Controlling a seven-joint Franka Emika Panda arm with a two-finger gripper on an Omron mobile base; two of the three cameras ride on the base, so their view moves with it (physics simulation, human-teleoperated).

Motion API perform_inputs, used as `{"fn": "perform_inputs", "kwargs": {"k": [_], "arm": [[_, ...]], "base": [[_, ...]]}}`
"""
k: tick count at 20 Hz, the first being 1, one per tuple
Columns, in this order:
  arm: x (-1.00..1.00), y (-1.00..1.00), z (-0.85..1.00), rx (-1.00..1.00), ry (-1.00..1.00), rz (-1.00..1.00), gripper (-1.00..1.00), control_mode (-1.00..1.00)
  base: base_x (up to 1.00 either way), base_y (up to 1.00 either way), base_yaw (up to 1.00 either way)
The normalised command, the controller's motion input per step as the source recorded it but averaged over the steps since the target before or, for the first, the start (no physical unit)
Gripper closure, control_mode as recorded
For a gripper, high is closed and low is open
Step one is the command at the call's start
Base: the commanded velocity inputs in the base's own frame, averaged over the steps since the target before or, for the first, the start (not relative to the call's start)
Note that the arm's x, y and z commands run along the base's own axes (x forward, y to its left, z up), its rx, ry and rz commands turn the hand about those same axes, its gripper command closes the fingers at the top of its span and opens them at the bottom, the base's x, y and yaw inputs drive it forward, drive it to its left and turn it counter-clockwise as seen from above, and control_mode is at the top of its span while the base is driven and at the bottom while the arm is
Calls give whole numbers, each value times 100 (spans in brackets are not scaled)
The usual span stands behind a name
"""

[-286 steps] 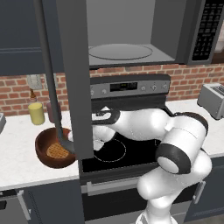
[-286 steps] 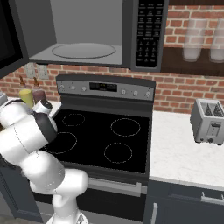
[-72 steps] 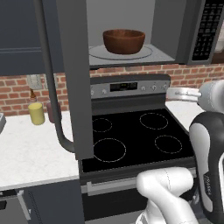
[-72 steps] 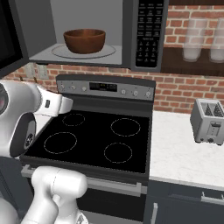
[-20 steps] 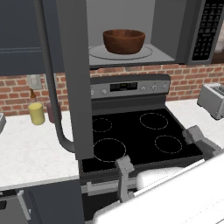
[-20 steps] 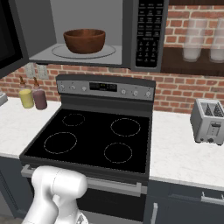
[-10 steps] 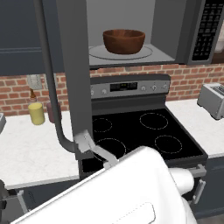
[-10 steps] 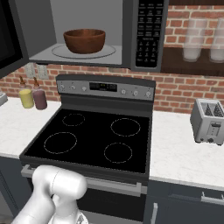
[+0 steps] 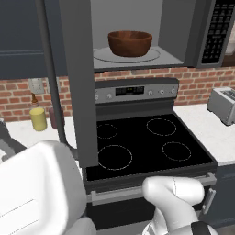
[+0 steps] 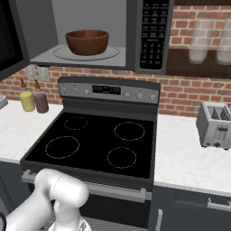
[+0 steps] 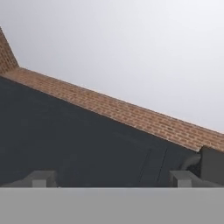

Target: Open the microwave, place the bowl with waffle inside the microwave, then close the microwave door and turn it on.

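The microwave (image 9: 215, 32) (image 10: 151, 27) hangs above the stove with its cavity exposed. The microwave door (image 9: 78, 82) (image 10: 9, 36) is swung out to the left, its long bar handle (image 9: 48, 78) facing me. The brown wooden bowl (image 9: 130, 42) (image 10: 87, 41) sits on the round turntable inside. The bowl's wall hides the waffle. In the hand view my gripper (image 11: 113, 179) is open, its two tips wide apart with nothing between them, pointed at dark cabinet fronts and a strip of brick. A dark grey panel with a curved bar (image 11: 205, 164) shows at that view's right edge.
Below the microwave is a black stove (image 9: 147, 137) (image 10: 94, 140). A silver toaster (image 9: 222, 104) (image 10: 214, 124) stands on the right counter. A yellow bottle (image 9: 38, 118) (image 10: 27, 100) and a dark bottle (image 10: 41, 101) stand on the left counter. Glasses (image 10: 200, 43) sit on a shelf at upper right.
The arm has swung across the left base view from right to left, and a large white link now sits at its lower left. The bowl has moved from the left counter into the microwave; the door has not moved.
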Motion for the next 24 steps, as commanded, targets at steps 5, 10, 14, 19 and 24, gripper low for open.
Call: {"fn": "perform_inputs", "kwargs": {"k": [5, 10, 14, 19, 24], "arm": [[65, 3, -6, 0, 2, -26, -100, -100], [52, 0, -2, 0, 0, -35, -100, -100], [25, 0, -4, 0, 0, -39, -100, -100], [24, -14, -6, 1, 0, -39, -100, -100], [26, -19, -4, 1, 0, -40, -100, -100]], "base": [[0, 0, 0], [0, 0, 0], [0, 0, 0], [0, 0, 0], [0, 0, 0]]}}
